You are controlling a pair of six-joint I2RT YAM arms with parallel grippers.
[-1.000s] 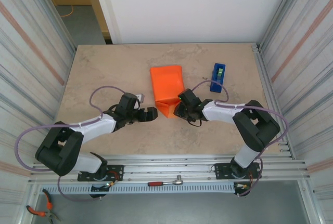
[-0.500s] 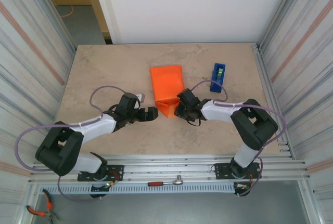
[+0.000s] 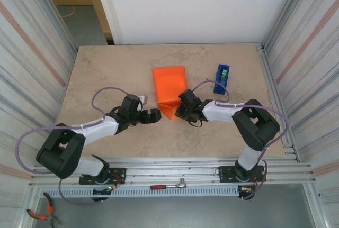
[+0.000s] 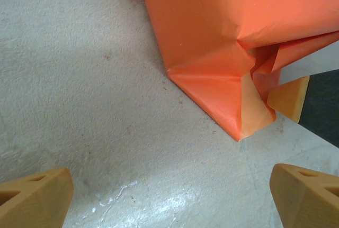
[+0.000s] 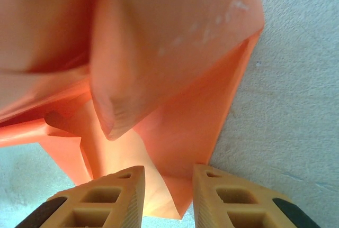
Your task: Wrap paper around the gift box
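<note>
The orange paper [image 3: 169, 84] lies folded over in the middle of the table, and the gift box is hidden inside it. Its near end forms a pointed triangular flap [image 4: 241, 109]. My right gripper [image 3: 178, 112] has come in from the right at that near end. Its fingers [image 5: 119, 199] are closed in on a folded flap of the paper [image 5: 175, 148], which fills the gap between them. My left gripper [image 3: 154, 115] hovers low just left of the paper's near corner. It is wide open with bare table between its fingertips [image 4: 37, 196].
A blue tape dispenser [image 3: 222, 78] stands to the right of the paper, behind the right arm. Ribbed metal walls [image 3: 32, 53] close in both sides. The beige tabletop [image 3: 111, 69] stretches left of and behind the paper.
The right gripper's jaws have narrowed onto the paper's near flap and the wrist has crept slightly left. The left arm has stayed put.
</note>
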